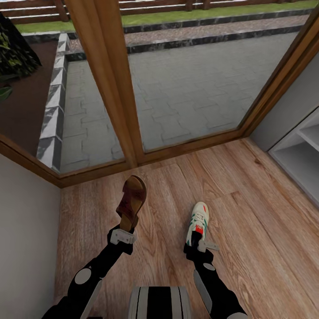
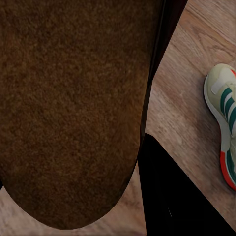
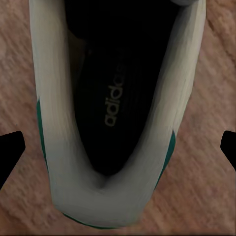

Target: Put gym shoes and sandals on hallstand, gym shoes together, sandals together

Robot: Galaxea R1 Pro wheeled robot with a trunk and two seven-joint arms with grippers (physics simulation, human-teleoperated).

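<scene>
My left gripper [image 1: 126, 228] is shut on one dark brown sandal [image 1: 131, 201], held by its heel end above the corridor floor [image 1: 248, 230] with the toe pointing away. Its sole [image 2: 69, 108] is close up in the left wrist view, beside a black finger [image 2: 172, 196]. One white gym shoe [image 1: 198, 221] with green stripes lies on the planks to the right, also seen as the gym shoe [image 2: 223, 123]. My right gripper [image 1: 198, 243] is open over its heel. The shoe's opening [image 3: 64, 162] lies between the spread fingertips [image 3: 11, 147], apart from both.
A wood-framed glass door [image 1: 110, 88] closes the corridor ahead, with paving outside. A grey wall [image 1: 26, 230] runs along the left. A pale open shelf unit [image 1: 301, 150] stands at the right edge; I cannot tell whether it is the hallstand. My base [image 1: 159, 303] shows below.
</scene>
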